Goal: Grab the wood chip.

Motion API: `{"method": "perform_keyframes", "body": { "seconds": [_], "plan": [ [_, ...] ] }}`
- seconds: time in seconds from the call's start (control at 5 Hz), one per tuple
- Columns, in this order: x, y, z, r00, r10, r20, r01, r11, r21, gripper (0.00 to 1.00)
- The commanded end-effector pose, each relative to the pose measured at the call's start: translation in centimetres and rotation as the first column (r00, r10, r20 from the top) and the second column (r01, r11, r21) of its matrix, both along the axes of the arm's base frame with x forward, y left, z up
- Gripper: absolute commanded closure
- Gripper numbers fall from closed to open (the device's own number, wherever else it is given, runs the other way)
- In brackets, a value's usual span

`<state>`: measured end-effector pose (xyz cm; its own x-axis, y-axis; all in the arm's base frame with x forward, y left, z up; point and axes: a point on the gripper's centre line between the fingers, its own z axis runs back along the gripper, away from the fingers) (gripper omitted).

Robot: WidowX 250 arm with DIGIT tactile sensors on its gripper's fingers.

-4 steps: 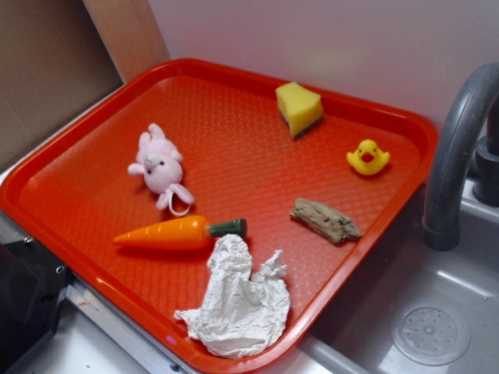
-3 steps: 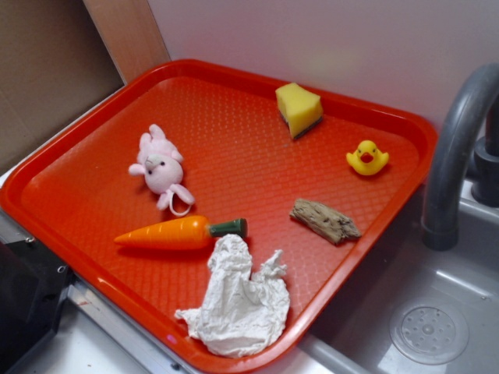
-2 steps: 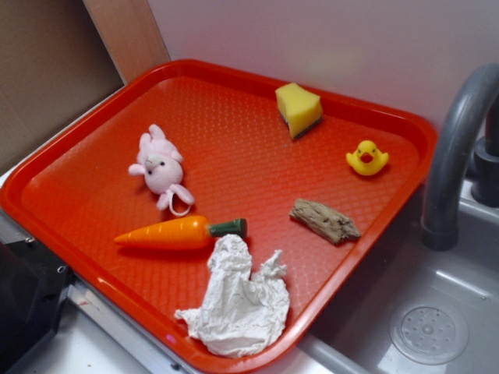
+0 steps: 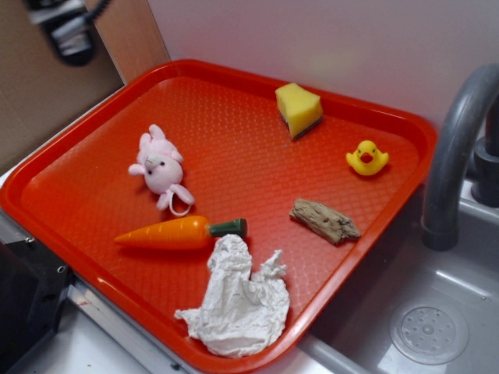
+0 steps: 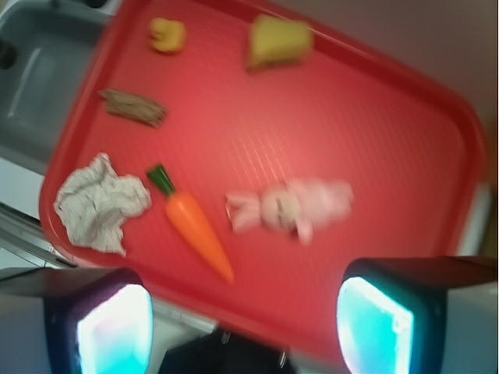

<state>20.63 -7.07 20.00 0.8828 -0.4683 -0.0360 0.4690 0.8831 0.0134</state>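
Note:
The wood chip [image 4: 325,220] is a rough grey-brown sliver lying flat on the red tray [image 4: 234,148], near its right edge; in the wrist view the wood chip [image 5: 132,107] shows at upper left. My gripper [image 5: 245,331] is open with nothing between its pale cyan pads [image 5: 115,331], high above the tray's near-left edge. In the exterior view only a blurred part of the arm [image 4: 66,31] shows at the top left corner, far from the chip.
On the tray lie a yellow sponge [image 4: 299,107], a yellow rubber duck [image 4: 367,157], a pink plush bunny [image 4: 162,167], an orange toy carrot [image 4: 181,232] and crumpled white paper [image 4: 238,300]. A grey faucet [image 4: 456,148] and sink [image 4: 421,327] stand to the right.
The arm has come into the exterior view at the top left corner; earlier it was out of view. Nothing on the tray has moved.

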Motion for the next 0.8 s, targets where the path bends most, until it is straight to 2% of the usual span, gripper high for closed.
{"method": "perform_keyframes", "body": {
  "seconds": [0.0,0.2,0.4,0.6],
  "plan": [
    [4.9,-6.6,-4.4,0.865,-0.501,-0.02,0.502,0.863,0.056,0.0],
    [3.9,-9.1,-7.5,0.713,-0.699,-0.056,0.701,0.71,0.064,0.0],
    [1.8,-10.5,-9.3,0.519,-0.853,-0.051,0.854,0.515,0.072,0.0],
    [0.9,-10.4,-10.7,0.329,-0.944,0.013,0.942,0.33,0.058,0.0]
  ]
}}
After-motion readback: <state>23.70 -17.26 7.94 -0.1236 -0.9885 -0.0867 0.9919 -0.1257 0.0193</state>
